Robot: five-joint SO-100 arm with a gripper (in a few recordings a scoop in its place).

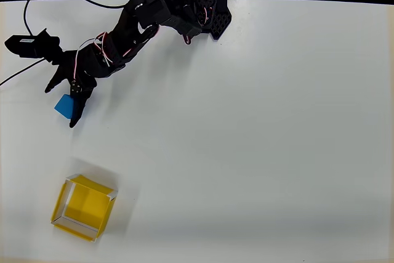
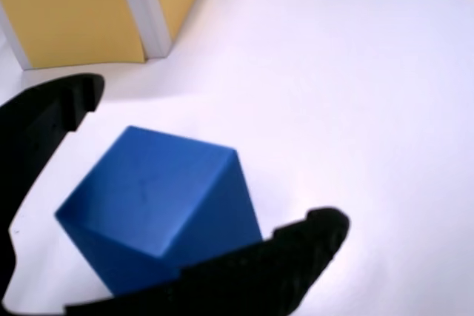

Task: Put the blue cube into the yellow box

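Hand point(image 1: 61, 104) stood spread wide at the desk's point(image 1: 258, 140) far left in the overhead view, gripping nothing, its two black fingers point(image 1: 79, 108) on either side of the blue cube point(image 1: 63, 105). Seen from the wrist: blue cube point(image 2: 159, 209) resting on the white desk point(image 2: 355, 94) between the fingers point(image 2: 44, 123), one corner turned toward the camera; contact with either finger could not be told. Beyond the cube, apart from it: yellow box point(image 2: 89, 16), pale rims at its corners. From overhead, yellow box point(image 1: 74, 227) lay open-topped near the desk's near-left corner, well apart from the cube.
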